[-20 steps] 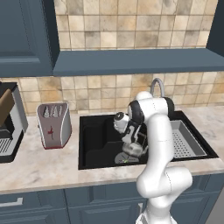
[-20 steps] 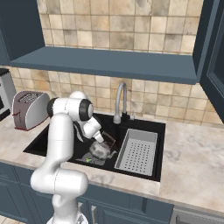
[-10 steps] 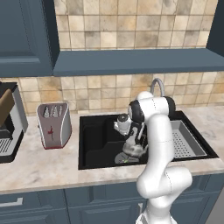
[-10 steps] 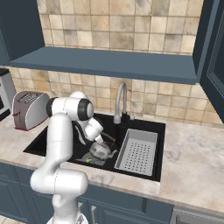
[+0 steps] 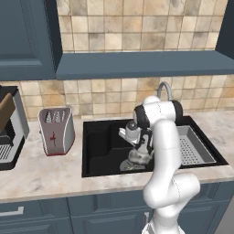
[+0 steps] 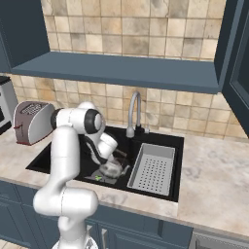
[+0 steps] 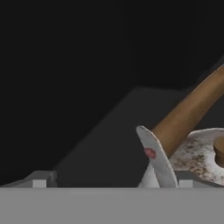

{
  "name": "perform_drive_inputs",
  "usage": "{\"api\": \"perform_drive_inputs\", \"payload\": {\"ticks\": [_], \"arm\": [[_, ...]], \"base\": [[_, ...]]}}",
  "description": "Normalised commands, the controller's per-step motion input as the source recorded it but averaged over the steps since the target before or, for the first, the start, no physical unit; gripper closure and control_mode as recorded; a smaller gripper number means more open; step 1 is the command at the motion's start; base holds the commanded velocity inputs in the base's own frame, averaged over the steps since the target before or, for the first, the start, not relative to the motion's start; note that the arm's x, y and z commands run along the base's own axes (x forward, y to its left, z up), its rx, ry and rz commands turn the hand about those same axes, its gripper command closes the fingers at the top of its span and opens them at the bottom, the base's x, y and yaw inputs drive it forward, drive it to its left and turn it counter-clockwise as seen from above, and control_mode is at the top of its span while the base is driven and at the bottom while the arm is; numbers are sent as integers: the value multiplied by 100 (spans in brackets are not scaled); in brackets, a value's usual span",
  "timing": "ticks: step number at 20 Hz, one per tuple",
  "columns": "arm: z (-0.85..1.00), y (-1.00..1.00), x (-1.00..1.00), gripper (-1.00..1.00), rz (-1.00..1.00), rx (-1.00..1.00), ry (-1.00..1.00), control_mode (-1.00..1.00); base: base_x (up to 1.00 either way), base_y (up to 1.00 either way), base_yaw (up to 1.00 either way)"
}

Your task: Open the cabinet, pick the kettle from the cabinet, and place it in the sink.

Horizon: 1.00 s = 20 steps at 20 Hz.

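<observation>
The mottled white-and-grey kettle (image 5: 136, 158) rests on the floor of the black sink (image 5: 101, 142), near its front wall. Its brown handle (image 7: 188, 111) and mottled white body (image 7: 197, 155) show at the right of the hand view. My gripper (image 5: 139, 147) hangs just above the kettle inside the basin, open, with the fingertips (image 7: 40, 179) spread wide and nothing clamped between them. From the right base view the kettle (image 6: 112, 169) lies beside the drain rack, under the gripper (image 6: 108, 157). A blue-grey cabinet (image 6: 237, 58) door stands at the far right.
A grey drain rack (image 5: 194, 147) sits in the sink's right half. The gooseneck tap (image 5: 163, 89) rises behind the basin. A silver toaster (image 5: 55, 130) and a coffee machine (image 5: 9, 130) stand on the counter to the left. A blue shelf (image 5: 137, 64) overhangs the backsplash.
The hand has turned slightly above the kettle. The kettle stays on the sink floor.
</observation>
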Motion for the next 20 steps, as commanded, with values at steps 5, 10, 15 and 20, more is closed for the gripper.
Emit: {"api": "perform_drive_inputs", "payload": {"ticks": [5,10,15,20], "arm": [[-46,42,-48,-100,0,12,-1,-100],[-44,39,-45,-100,0,13,0,-100],[-38,43,-38,-100,-3,14,0,-100],[-26,39,-26,-100,-16,7,0,-100]], "base": [[0,0,0],[0,0,0],[0,0,0],[0,0,0]]}}
